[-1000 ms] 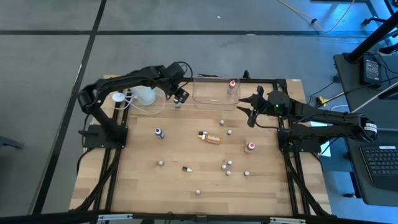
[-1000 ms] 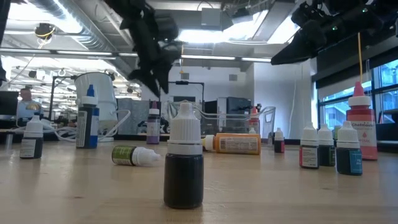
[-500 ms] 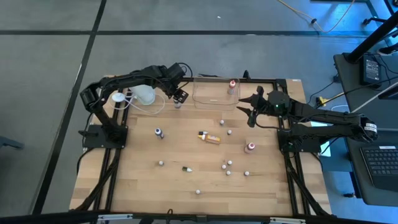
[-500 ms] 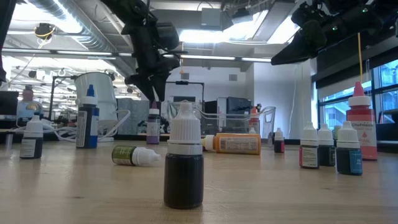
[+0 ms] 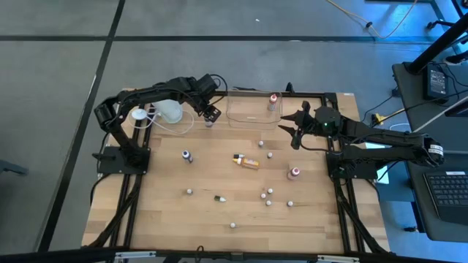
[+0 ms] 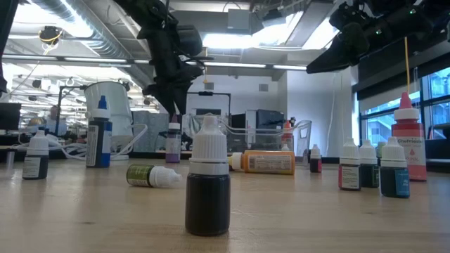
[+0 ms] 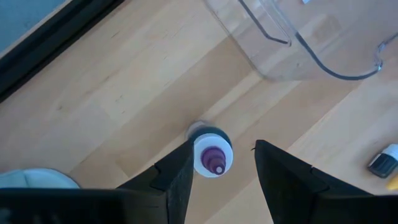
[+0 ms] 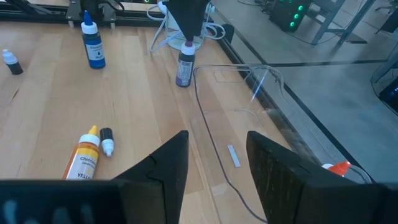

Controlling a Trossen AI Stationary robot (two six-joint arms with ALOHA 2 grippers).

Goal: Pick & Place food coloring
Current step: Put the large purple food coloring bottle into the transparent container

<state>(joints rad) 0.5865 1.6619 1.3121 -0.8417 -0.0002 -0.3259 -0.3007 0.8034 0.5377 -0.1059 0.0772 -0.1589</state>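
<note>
The purple food-coloring bottle (image 5: 209, 123) stands upright on its base near the table's far edge, between the white cup and the clear tub. My left gripper (image 5: 212, 113) hangs just above it, open, pointing down. In the left wrist view the bottle's pale cap (image 7: 212, 154) lies between the two fingers, nearer one of them. In the low view the fingertips (image 6: 172, 111) sit just over the cap (image 6: 174, 128); I cannot see a touch. My right gripper (image 5: 292, 131) hovers open, off the table near the tub's right end.
The clear tub (image 5: 252, 109) is on the far side, with a red-capped bottle (image 5: 272, 101) at its right end. The white cup (image 5: 170, 111) is left of the purple bottle. Around the table are a blue bottle (image 5: 187, 155), a lying orange-yellow bottle (image 5: 246, 161), a pink bottle (image 5: 295, 173) and several tiny bottles.
My left gripper has shifted a little over the purple bottle and come down slightly, staying open. The bottles have not moved and my right arm has kept still.
</note>
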